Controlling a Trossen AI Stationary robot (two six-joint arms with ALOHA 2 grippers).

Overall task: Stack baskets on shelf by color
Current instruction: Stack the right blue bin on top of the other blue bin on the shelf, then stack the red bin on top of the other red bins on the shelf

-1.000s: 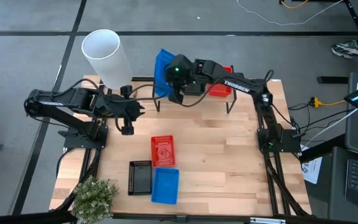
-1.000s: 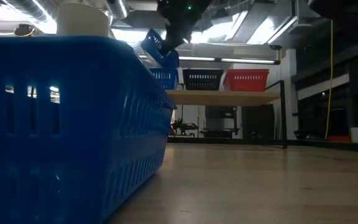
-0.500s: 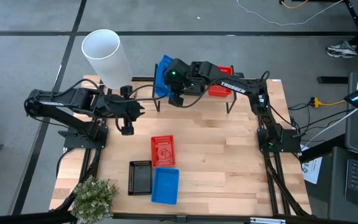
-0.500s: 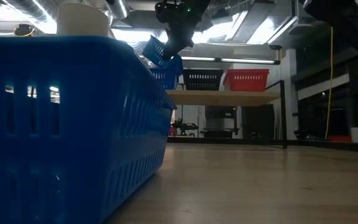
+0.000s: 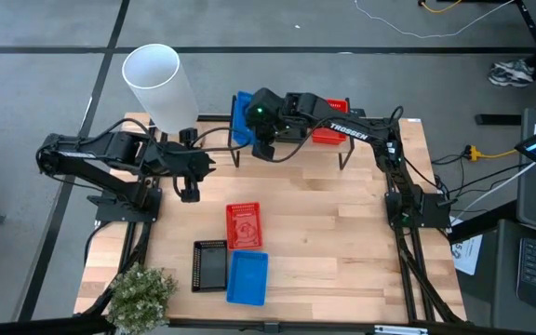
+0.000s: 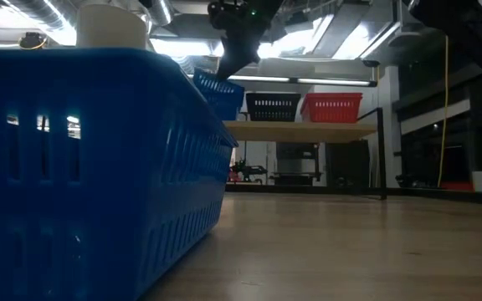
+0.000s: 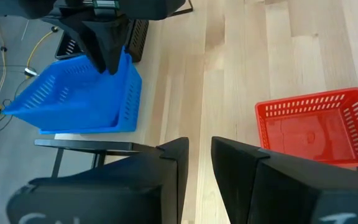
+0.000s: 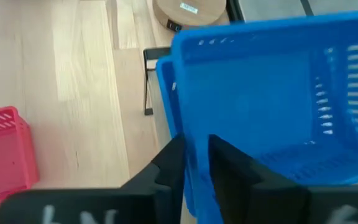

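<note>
High view showed my left gripper [image 5: 190, 193] parked narrowly parted beside the table's left edge, while I was opening the right gripper [image 5: 261, 147] to release a blue basket [image 5: 241, 117], tilted for nesting at the shelf's [image 5: 346, 149] blue end.

The right gripper [image 5: 261, 131] has carried its blue basket [image 5: 241, 117] lower over the left end of the shelf [image 6: 301, 130] — a second ago the basket hung steeply tilted, one corner high; now it sits much flatter, its rim close to level in the low view. It has come down into the blue basket already on the shelf [image 8: 166, 99], so less of that lower one shows. The right arm has drawn slightly in towards the shelf as well.
</note>
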